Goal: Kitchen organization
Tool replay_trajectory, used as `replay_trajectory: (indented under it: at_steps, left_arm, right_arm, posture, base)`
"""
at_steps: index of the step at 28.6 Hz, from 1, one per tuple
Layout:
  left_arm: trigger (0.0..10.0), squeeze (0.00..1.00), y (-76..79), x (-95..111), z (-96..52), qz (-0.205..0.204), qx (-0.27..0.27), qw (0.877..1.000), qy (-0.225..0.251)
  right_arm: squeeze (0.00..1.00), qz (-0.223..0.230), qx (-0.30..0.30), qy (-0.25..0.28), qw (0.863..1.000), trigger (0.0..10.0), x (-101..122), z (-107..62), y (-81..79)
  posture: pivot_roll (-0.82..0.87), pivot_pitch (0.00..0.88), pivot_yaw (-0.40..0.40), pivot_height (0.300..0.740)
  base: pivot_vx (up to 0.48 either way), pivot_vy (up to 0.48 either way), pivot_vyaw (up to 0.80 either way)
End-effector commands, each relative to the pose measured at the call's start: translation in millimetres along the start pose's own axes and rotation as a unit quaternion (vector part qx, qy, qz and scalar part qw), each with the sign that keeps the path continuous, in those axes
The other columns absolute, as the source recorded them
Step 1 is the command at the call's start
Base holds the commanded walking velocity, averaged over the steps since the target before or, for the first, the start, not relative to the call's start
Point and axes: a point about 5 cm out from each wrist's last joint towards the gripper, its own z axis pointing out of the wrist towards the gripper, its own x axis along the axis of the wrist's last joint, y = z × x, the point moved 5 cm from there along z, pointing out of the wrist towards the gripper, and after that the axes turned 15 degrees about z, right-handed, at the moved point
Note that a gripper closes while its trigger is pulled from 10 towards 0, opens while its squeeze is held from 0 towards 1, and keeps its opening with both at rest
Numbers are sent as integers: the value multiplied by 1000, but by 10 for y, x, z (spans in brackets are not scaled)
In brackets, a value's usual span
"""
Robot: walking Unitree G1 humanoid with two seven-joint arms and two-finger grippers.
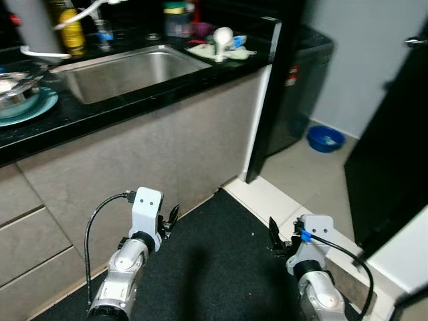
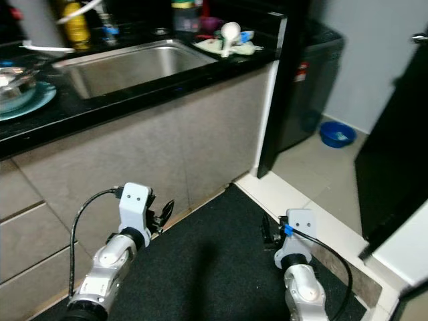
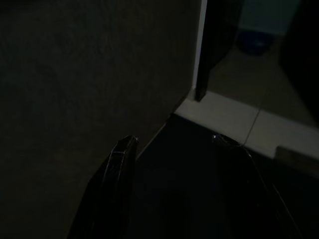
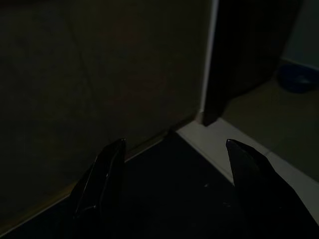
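Observation:
A steel sink [image 1: 127, 70] is set in a black countertop [image 1: 134, 107] ahead of me. At the counter's left a teal plate [image 1: 37, 107] carries a glass bowl [image 1: 13, 90]. Behind the sink stand a yellow bottle [image 1: 72, 30] and a white ladle [image 1: 221, 39] on a cloth. Both arms hang low in front of the cabinet. My left gripper [image 1: 172, 217] is open and holds nothing, its fingers [image 3: 119, 164] apart. My right gripper [image 1: 274, 237] is open too, its fingertips [image 4: 112, 159] spread over the mat.
A black mat [image 1: 221, 267] covers the floor below the grey cabinet fronts [image 1: 134, 167]. A dark appliance [image 1: 301, 87] stands right of the counter's end. A blue bowl [image 1: 326, 138] lies on the tiled floor. A black door [image 1: 391, 154] stands at the right.

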Motion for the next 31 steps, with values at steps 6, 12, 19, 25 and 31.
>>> replay_trajectory:
  at_steps: [6, 12, 19, 25, 31]
  left_arm:
    - [10000, 0, 55, 10, 20, 29, -7, 1000, 2]
    - [10000, 0, 47, -22, 38, 43, -8, 999, -6]
    - [10000, 0, 58, -55, 39, 58, -11, 998, -10]
    - [10000, 0, 58, -66, 41, 65, -12, 998, -12]
    - [10000, 0, 57, -71, 44, 65, -12, 998, -11]
  right_arm:
    - [0, 12, 6, -10, 1000, 10000, -18, 25, -19]
    - [0, 17, 13, -17, 1000, 10000, -39, 57, -51]
    - [0, 19, 18, -25, 999, 10000, -75, 68, -76]
    - [0, 22, 17, -27, 999, 10000, -89, 69, -77]
    - [0, 24, 17, -27, 999, 10000, -92, 71, -80]
  posture:
    - [35, 0, -54, 740]
    - [42, 0, -53, 740]
    - [44, 0, -47, 740]
    - [47, 0, -45, 740]
    - [46, 0, -44, 740]
  base:
    - [0, 0, 777]
    - [0, 0, 775]
    - [0, 0, 775]
    - [0, 0, 775]
    - [0, 0, 775]
